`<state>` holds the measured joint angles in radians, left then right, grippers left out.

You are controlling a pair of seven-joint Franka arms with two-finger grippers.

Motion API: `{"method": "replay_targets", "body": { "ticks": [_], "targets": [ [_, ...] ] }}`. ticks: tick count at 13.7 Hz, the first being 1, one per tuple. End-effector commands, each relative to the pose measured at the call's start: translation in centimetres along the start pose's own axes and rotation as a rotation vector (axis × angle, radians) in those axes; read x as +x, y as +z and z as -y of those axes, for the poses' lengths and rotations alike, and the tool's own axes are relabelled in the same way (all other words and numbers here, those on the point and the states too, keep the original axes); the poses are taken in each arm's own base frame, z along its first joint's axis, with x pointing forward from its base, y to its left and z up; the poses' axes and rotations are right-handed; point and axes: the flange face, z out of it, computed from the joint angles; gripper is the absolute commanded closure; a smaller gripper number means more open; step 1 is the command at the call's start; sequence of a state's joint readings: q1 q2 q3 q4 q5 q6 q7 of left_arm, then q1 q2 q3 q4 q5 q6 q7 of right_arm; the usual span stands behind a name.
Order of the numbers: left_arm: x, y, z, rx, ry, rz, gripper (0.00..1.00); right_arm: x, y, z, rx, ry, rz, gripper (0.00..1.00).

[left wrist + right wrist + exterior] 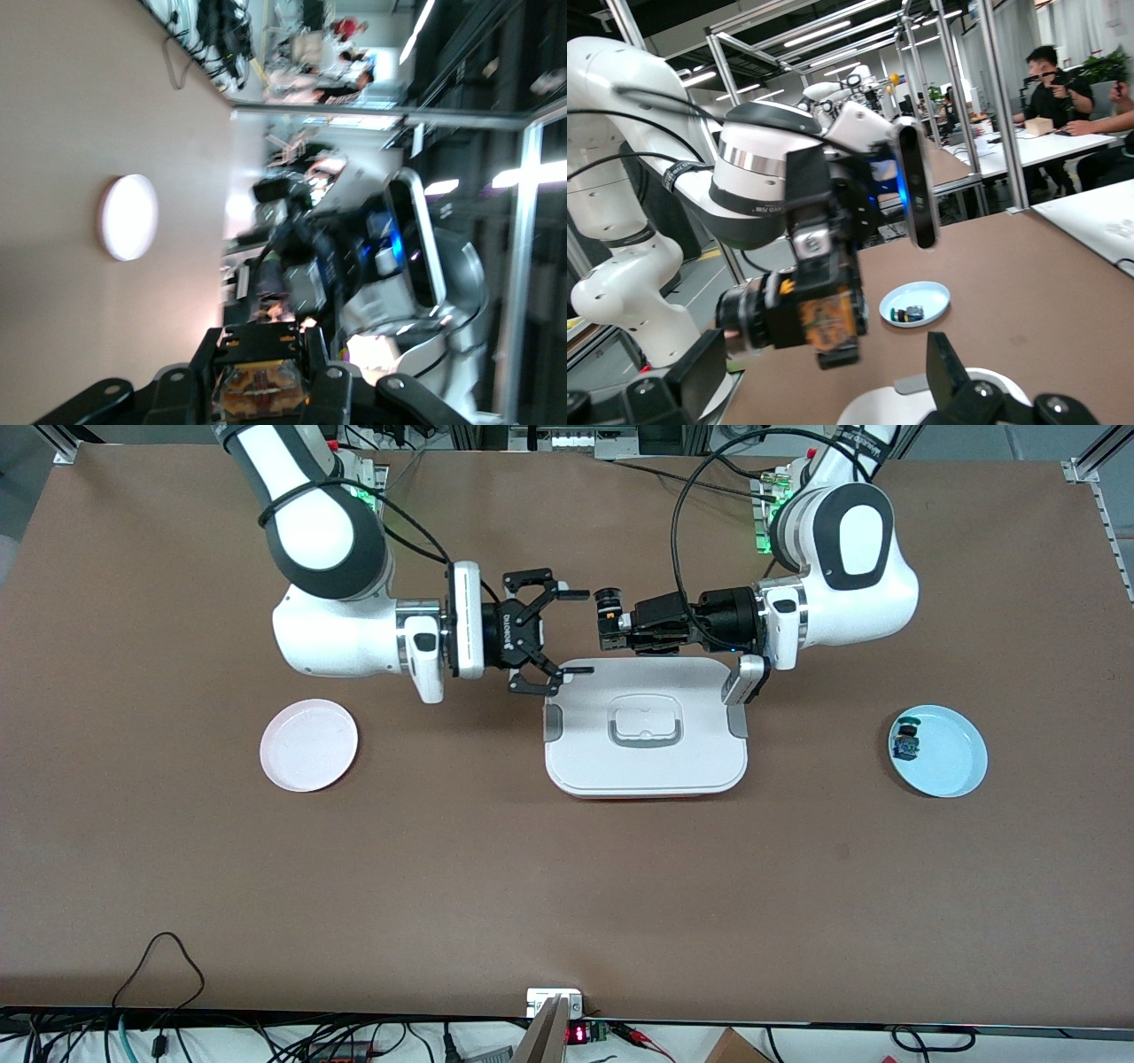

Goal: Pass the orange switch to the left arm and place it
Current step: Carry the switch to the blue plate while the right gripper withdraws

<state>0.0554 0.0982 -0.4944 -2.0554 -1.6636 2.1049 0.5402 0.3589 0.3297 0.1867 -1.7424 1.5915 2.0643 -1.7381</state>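
The orange switch [608, 615] hangs in the air with my left gripper [620, 631] shut on it, above the edge of the white box [647, 766] that lies toward the robots' bases. In the left wrist view the switch [264, 390] shows its orange and tan end between the black fingers [323, 381]. My right gripper [564, 638] faces it, open wide, its fingertips just short of the switch. In the right wrist view the switch [826, 320] sits in front of my open right gripper [826, 376], over the box [917, 409].
A pink plate [309, 745] lies toward the right arm's end of the table. A light blue plate [952, 771] toward the left arm's end holds another small switch [906, 740] with blue-green parts. Cables lie along the table's front edge.
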Motion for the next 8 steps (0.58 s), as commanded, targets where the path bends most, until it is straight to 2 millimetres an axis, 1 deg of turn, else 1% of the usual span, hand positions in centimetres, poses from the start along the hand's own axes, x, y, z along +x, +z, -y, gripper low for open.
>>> {"method": "replay_targets", "body": {
  "ticks": [1, 3, 5, 6, 8],
  "targets": [
    [0.9, -1.2, -1.0, 0.118, 0.122, 0.071, 0.84, 0.0, -3.1, -0.5, -0.020, 0.023, -0.025, 0.00],
    [0.7, -1.3, -0.3, 0.201, 0.177, 0.129, 0.84, -0.5, -4.3, -1.1, -0.020, 0.034, -0.028, 0.00],
    [0.3, -1.5, 0.7, 0.363, 0.279, 0.223, 0.85, -0.5, -6.1, -1.3, -0.014, 0.048, -0.043, 0.00],
    [0.3, -2.0, 1.3, 0.441, 0.322, 0.273, 0.85, 0.0, -7.1, -1.2, 0.004, 0.083, -0.052, 0.00],
    [0.2, -3.2, 2.1, 0.502, 0.342, 0.357, 0.85, 0.0, -9.1, -0.8, 0.070, 0.159, -0.025, 0.00]
  ]
}}
